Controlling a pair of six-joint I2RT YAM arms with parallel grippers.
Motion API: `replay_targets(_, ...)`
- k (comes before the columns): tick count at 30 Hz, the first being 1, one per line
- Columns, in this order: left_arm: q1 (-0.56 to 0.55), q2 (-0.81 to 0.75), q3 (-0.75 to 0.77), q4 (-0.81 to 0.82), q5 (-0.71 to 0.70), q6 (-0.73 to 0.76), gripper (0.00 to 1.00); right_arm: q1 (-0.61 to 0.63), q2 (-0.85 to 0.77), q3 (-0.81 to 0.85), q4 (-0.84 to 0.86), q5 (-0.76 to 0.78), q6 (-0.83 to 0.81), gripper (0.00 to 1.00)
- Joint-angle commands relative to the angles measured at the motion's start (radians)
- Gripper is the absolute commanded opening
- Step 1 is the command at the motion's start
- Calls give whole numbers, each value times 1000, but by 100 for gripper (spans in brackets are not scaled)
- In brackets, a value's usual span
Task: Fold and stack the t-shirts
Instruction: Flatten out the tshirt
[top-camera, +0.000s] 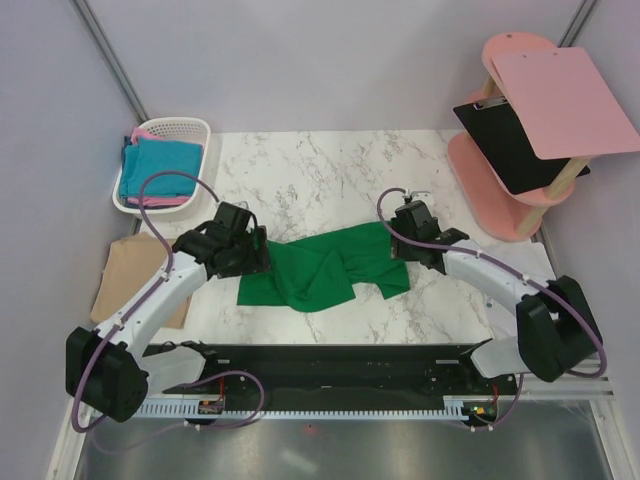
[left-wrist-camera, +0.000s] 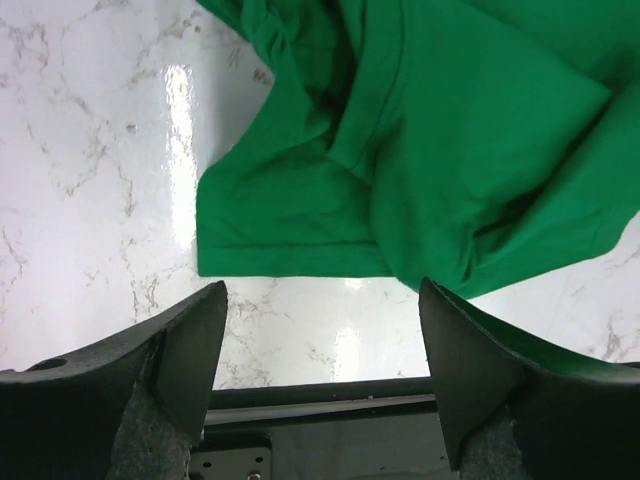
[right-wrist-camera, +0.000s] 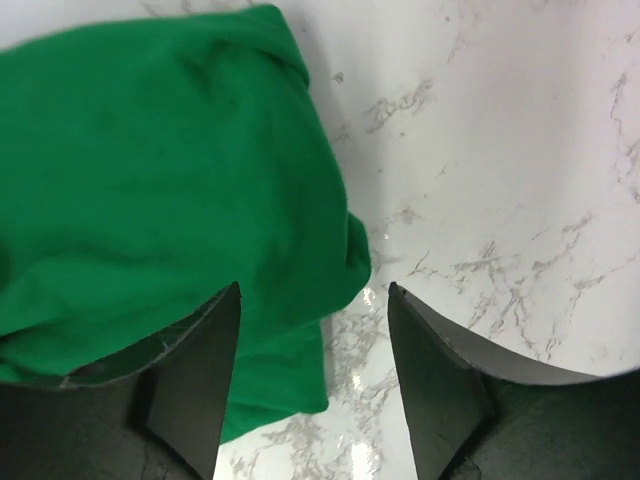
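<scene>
A bright green t-shirt (top-camera: 322, 266) lies crumpled and spread across the middle of the marble table (top-camera: 320, 170). My left gripper (top-camera: 256, 254) hovers at its left end. In the left wrist view it (left-wrist-camera: 320, 300) is open over bare marble, just short of the green t-shirt's (left-wrist-camera: 400, 150) hem. At the shirt's right end, my right gripper (top-camera: 402, 246) is open too. In the right wrist view it (right-wrist-camera: 313, 300) stands above the green t-shirt's (right-wrist-camera: 150, 160) edge, nothing pinched. A flat tan sheet lies at the table's left side.
A white plastic basket (top-camera: 190, 128) at the back left holds folded teal-blue (top-camera: 160, 165) and pink (top-camera: 140, 134) t-shirts. A pink stand (top-camera: 500, 170) with a black clipboard (top-camera: 505, 145) and a pink board stands at the back right. The table's near edge (left-wrist-camera: 330, 395) is well clear of my left gripper.
</scene>
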Motion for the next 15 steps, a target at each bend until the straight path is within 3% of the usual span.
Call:
replay_targets(1, -9, -9, 33, 82, 43, 47, 84, 7, -163, 1, 65, -64, -10, 69)
replay_targets(6, -51, 136, 90, 176, 129, 117, 82, 7, -231, -2, 76, -82, -2, 67)
replay_targets(15, -229, 491, 366, 202, 93, 165, 81, 7, -197, -42, 103, -150, 25, 66)
